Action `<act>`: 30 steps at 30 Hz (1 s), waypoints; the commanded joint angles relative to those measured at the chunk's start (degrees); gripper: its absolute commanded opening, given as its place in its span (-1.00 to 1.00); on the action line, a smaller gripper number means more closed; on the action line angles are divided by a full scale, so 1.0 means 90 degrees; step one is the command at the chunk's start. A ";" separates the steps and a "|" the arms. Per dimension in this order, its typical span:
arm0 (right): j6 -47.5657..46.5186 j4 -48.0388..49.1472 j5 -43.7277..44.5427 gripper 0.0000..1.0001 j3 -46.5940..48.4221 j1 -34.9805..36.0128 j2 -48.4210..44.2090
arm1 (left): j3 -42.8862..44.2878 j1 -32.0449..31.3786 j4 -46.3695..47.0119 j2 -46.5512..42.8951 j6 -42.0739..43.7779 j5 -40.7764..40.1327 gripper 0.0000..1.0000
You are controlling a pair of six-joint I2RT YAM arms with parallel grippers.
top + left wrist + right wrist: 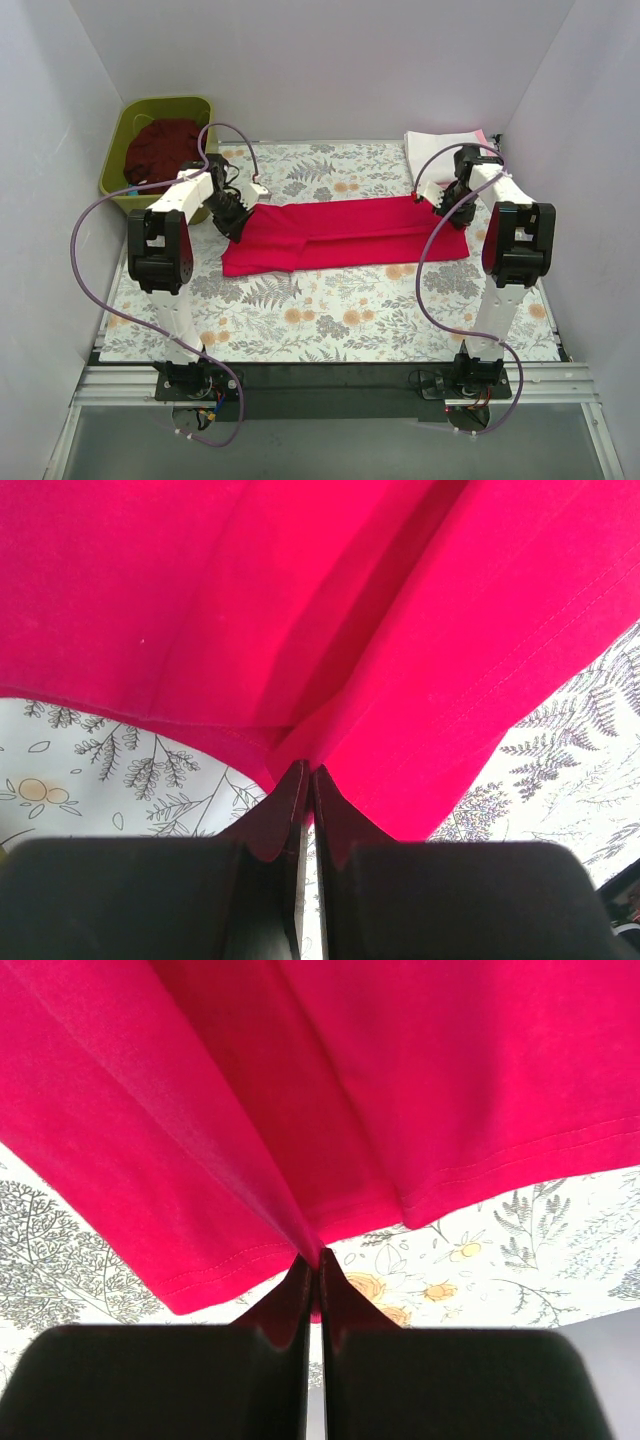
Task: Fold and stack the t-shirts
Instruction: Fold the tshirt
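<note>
The crimson-red t-shirt (345, 235) lies in the middle of the floral table cloth (330, 315) as a long band, already folded along its length. Its long axis runs from left to right across the table, and we have one claw at each short end.

The left gripper (238, 218) stands at the left end. In its wrist view the two jaws are pressed together, with a pinch of the red hem between the tips. The right gripper (441, 205) stands at the right end in the same manner, its jaws closed on a fold of red cloth. So both are narrow and both hold the shirt, and from each claw the cloth stretches inward, toward the other arm.

We judge that the next fold must go across the long axis, with one end carried over to the other. Neither arm is nearer, because each has its own end. The left end is wider, so the ends may not meet squarely.

The white t-shirt (440, 145) lies folded at the far right corner, just behind the right gripper. The dark maroon t-shirt (160, 150) is in the olive-green tub (168, 103) at the far left.
</note>
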 commanded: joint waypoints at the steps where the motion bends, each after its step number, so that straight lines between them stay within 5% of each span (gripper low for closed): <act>1: -0.0141 -0.0089 0.0112 -0.97 0.0311 0.0030 0.0147 | -0.0092 0.0103 0.0108 -0.0248 0.0045 -0.0060 -1.00; 15: -0.0005 -0.0059 0.0161 -0.97 0.0711 0.0089 0.0635 | -0.0073 0.0133 0.0333 -0.0112 -0.0100 -0.0196 -1.00; 17: 0.0092 -0.0079 0.0335 -0.65 0.0828 0.0089 0.0694 | -0.0034 0.0133 0.0450 -0.0082 -0.0227 -0.0264 -1.00; 18: 0.0228 -0.0079 0.0347 -0.30 0.0915 0.0089 0.0694 | -0.0005 0.0133 0.0489 -0.0073 -0.0431 -0.0332 -0.74; 21: 0.0502 -0.0118 0.0240 0.11 0.1023 0.0050 0.0529 | 0.0297 0.0250 0.0353 -0.0121 -0.0812 -0.0159 -0.37; 25: 0.0942 -0.0537 -0.0267 0.16 0.1063 -0.0087 0.0080 | 0.0396 0.0484 -0.0057 -0.0414 -0.1330 0.0223 -0.03; 30: 0.1762 -0.1094 -0.0736 0.16 0.0907 -0.0360 -0.0106 | -0.0588 0.0787 -0.0009 -0.1146 -0.1927 0.0672 0.02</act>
